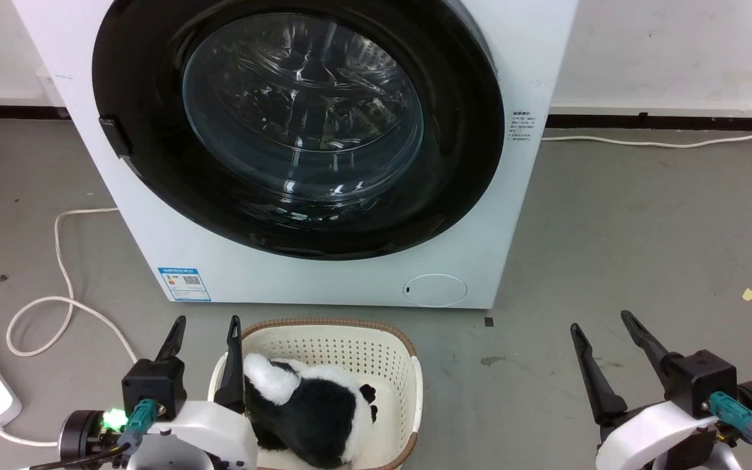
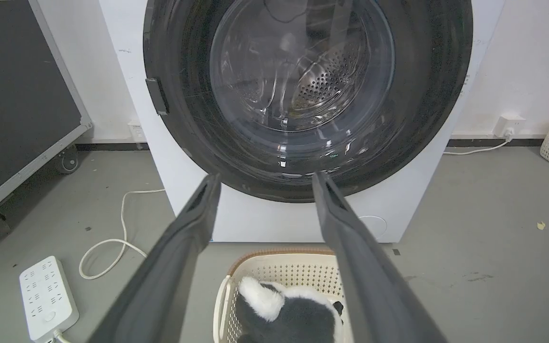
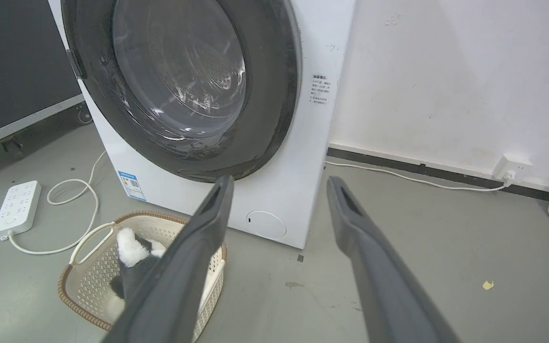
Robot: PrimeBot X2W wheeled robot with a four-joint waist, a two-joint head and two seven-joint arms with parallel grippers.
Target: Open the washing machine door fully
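Large round glossy black washing machine door with bulging clear glass centre (image 1: 297, 124) looks shut, flat on the front of the white machine (image 1: 324, 281). It's straight ahead of me and above both claws. Left claw (image 1: 207, 323) is spread wide and empty, low at my left. Right claw (image 1: 599, 321) is also wide and empty, low at my right, out past the machine's right corner with grey floor (image 1: 643, 228) ahead of it.

Key relation: the small dark tab (image 1: 109, 134) on the door's rim is on my left side, about mid-height, long axis roughly up-down along the rim. My read is that it's the pull point, so the door would swing toward my right. Left claw is nearer; the tab lies up, forward and slightly left of it. Right claw would have to cross the whole door face.

In the way: a cream perforated plastic basket (image 1: 408, 365) holding a black-and-white plush toy (image 1: 317, 405) stands on the floor between me and the machine, just beside the left claw. One finger overlaps its rim in the head view; can't tell if they touch.

Unclear:
- Top of the door is cut off in every view.
- Hinge isn't made out, so the swing side is a guess.
- Can't tell whether the latch is engaged or the door just rests closed.
- Glare on the glass hides most of the drum behind it.
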